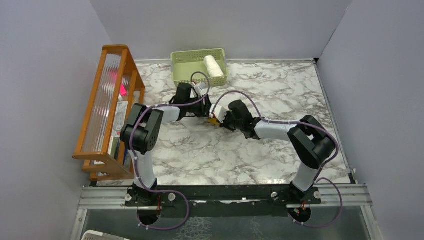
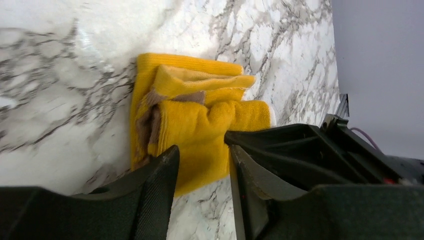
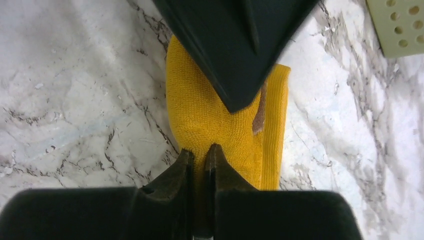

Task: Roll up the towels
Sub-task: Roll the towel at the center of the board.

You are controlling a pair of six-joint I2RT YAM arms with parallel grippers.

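Note:
The mustard-yellow towel (image 2: 200, 120) lies folded into a thick bundle on the marble table, brownish cloth showing at its end (image 3: 259, 117). From above only a sliver of the yellow towel (image 1: 213, 120) shows between the two wrists. My left gripper (image 2: 202, 156) is open, its fingers standing either side of the bundle's near end. My right gripper (image 3: 200, 152) is shut, with a fold of the yellow towel pinched between its tips. One left finger (image 3: 235, 45) covers the bundle's far part. The cream-white towel (image 1: 214, 66) is a rolled cylinder inside the basket.
The pale green basket (image 1: 190, 64) stands at the back of the table, its corner (image 3: 400, 25) close to the yellow towel. A wooden rack (image 1: 107, 110) runs along the left side. Grey walls close in the back and both sides.

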